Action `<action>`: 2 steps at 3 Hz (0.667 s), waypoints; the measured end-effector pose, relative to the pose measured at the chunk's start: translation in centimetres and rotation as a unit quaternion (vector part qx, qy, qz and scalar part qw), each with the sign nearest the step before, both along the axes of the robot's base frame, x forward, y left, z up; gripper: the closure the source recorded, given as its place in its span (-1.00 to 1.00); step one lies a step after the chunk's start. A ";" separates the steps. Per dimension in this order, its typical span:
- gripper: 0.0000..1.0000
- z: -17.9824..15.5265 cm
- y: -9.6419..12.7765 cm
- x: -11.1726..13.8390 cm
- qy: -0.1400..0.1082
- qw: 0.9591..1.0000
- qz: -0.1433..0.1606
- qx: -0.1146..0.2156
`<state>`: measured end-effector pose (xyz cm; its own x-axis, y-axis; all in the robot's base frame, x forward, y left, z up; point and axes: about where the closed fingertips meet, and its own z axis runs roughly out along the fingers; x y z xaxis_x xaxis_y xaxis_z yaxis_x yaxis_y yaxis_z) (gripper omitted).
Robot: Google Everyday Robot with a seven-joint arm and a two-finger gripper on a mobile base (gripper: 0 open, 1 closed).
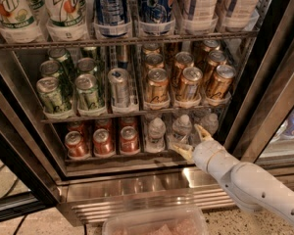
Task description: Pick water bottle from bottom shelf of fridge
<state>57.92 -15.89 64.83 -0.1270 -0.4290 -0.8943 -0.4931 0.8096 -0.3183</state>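
The fridge (pixel 152 190) stands open in the camera view, with wire racks and a steel grille base. Its bottom shelf (pixel 112 156) holds red cans (pixel 103 142) on the left and small clear water bottles on the right. One water bottle (pixel 157 133) stands left of another (pixel 182 128), with a third (pixel 209 123) further right. My gripper (pixel 192 141) is open at the shelf's front edge, its yellowish fingers spread just in front of and below the middle water bottle. It holds nothing.
The rack above holds green cans (pixel 87 93), a silver can (pixel 118 86) and gold cans (pixel 188 83). Tall 7UP bottles (pixel 63 6) stand on the top rack. Dark door edges (pixel 272 77) flank the opening. A clear plastic bin (pixel 157 223) lies on the floor below.
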 end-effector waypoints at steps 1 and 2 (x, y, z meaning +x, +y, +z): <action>-0.22 -1.2 0.6 2.5 0.000 1.000 -0.010 -0.005; -0.22 -1.6 0.9 2.8 0.005 1.000 -0.010 -0.004</action>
